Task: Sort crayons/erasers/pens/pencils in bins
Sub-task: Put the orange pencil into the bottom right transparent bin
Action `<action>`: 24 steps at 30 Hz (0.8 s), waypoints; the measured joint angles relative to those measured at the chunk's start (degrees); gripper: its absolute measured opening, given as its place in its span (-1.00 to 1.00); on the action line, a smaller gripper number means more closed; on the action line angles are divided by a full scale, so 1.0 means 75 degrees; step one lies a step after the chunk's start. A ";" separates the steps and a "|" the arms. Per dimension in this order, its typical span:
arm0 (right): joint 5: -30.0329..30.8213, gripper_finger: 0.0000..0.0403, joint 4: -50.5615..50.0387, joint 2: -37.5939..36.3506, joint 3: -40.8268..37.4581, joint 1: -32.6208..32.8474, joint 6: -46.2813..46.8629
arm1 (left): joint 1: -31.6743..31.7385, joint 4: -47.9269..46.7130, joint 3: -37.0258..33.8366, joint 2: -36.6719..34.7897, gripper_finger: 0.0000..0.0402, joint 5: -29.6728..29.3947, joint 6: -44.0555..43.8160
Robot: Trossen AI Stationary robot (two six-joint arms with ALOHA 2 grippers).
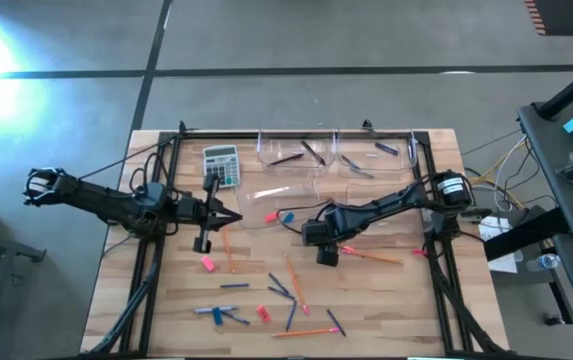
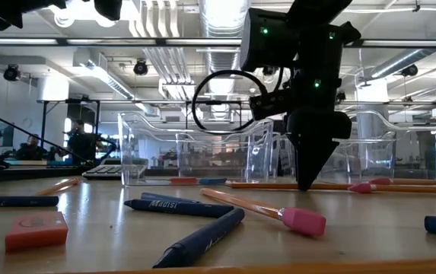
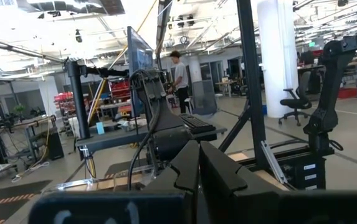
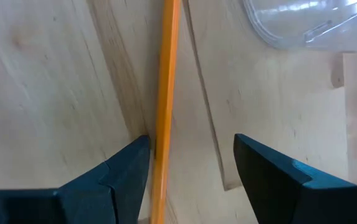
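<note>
The left gripper (image 1: pixel 234 216) waits with fingers together near the calculator (image 1: pixel 222 165), while the right gripper (image 4: pixel 190 163), down at the wooden table (image 1: pixel 386 300) below the bins (image 1: pixel 296 152), stands spread around an orange pencil (image 4: pixel 166 93) lying there.

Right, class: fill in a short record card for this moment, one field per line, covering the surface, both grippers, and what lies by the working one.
Surface: wooden table
Right gripper: open, down at the table, fingers either side of an orange pencil
Left gripper: shut, holding nothing, waiting near the calculator
Bins: clear, at the table's far side
Loose items: erasers, pens and pencils scattered on the near half
</note>
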 joint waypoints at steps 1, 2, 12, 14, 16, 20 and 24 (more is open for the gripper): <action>0.0000 0.11 0.0003 0.0000 0.0000 0.0001 0.0024 | 0.0000 0.0003 -0.0004 0.0000 -1.00 0.0000 0.0000; 0.0000 0.11 0.0003 0.0000 0.0000 0.0001 0.0040 | 0.0000 0.0001 -0.0012 0.0000 -1.00 0.0000 0.0000; -0.0484 0.01 0.0391 -0.0047 -0.0398 -0.0012 0.0292 | 0.0000 0.0000 -0.0020 0.0003 -1.00 0.0000 -0.0003; -0.0620 -0.05 0.0440 -0.0047 -0.0457 -0.0017 0.0372 | 0.0000 0.0003 -0.0021 0.0003 -1.00 0.0000 -0.0006; -0.0680 -0.12 0.0460 -0.0047 -0.0475 -0.0015 0.0388 | 0.0000 0.0003 -0.0023 0.0003 -1.00 0.0000 -0.0006; -0.0788 -0.30 0.0432 -0.0039 -0.0435 -0.0011 0.0374 | 0.0000 0.0003 -0.0026 0.0003 -1.00 0.0000 -0.0009; -0.0824 -0.50 0.0393 -0.0027 -0.0333 0.0001 0.0290 | 0.0000 -0.0009 -0.0032 0.0003 -1.00 0.0000 -0.0017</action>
